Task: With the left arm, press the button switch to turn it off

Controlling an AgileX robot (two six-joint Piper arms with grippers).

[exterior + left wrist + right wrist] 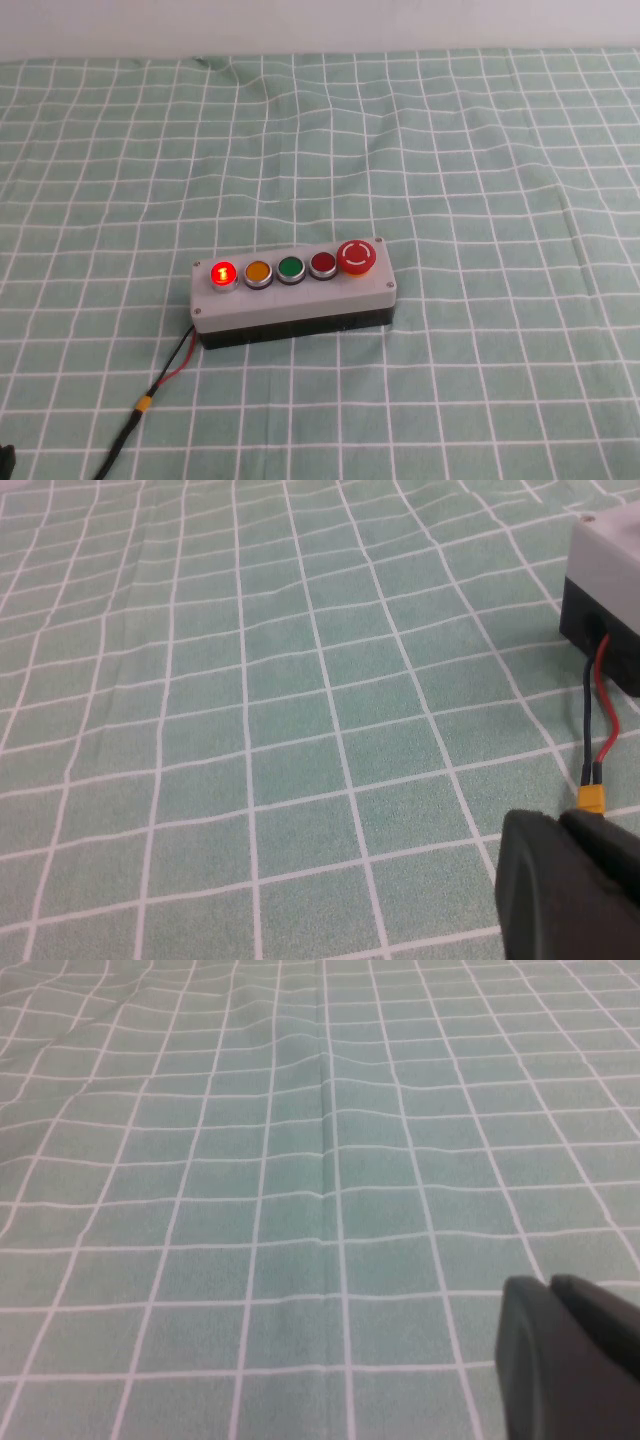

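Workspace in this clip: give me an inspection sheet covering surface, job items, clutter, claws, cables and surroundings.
Surface: green checked cloth, mildly wrinkled.
Job's things: grey button box; button switch at its left end, lit red, not yet pressed.
Clutter: nothing seen.
Claws: left claw low over the cloth near the box's cable end; right claw over bare cloth.
Cables: red and black leads leaving the box, yellow connector.
Surroundings: pale wall.

Cloth (450,140) open around box (300,300); wires (170,370) front-left
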